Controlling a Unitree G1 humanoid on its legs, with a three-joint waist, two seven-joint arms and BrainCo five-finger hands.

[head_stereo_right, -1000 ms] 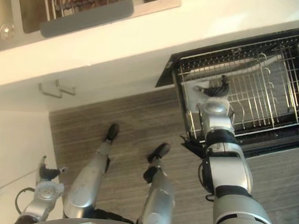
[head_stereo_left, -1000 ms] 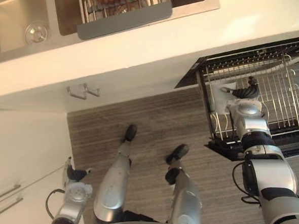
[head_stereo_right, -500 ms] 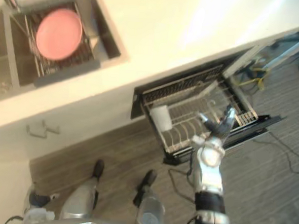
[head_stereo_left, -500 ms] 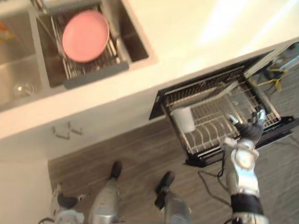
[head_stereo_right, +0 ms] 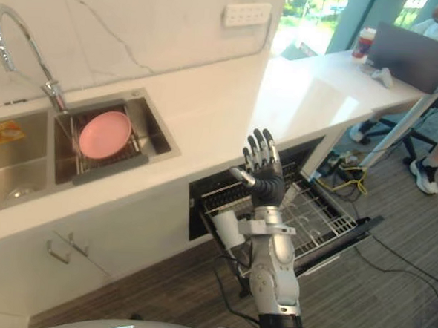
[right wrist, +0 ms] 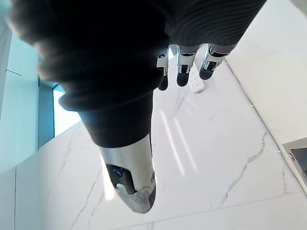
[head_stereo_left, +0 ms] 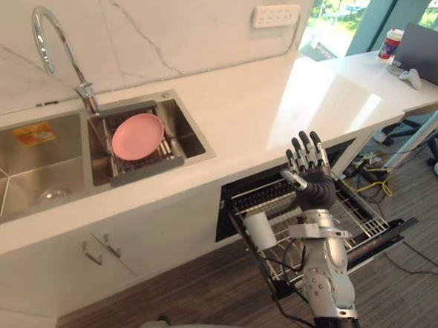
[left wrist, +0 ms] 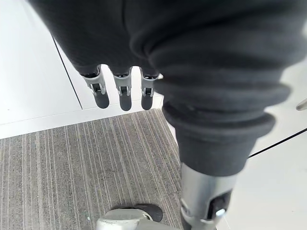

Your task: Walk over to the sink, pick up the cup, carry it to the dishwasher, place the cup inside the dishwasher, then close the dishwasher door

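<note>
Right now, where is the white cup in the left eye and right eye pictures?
Left eye view: cup standing in the dishwasher rack, just right of centre, lower half.
Right eye view: cup at centre, lower half, same rack corner.
Shared landmark: pink plate in the sink.

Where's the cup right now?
In the eye views the cup stands in the pulled-out dishwasher rack, at the rack's end nearest the sink, left of the raised open right hand.
</note>
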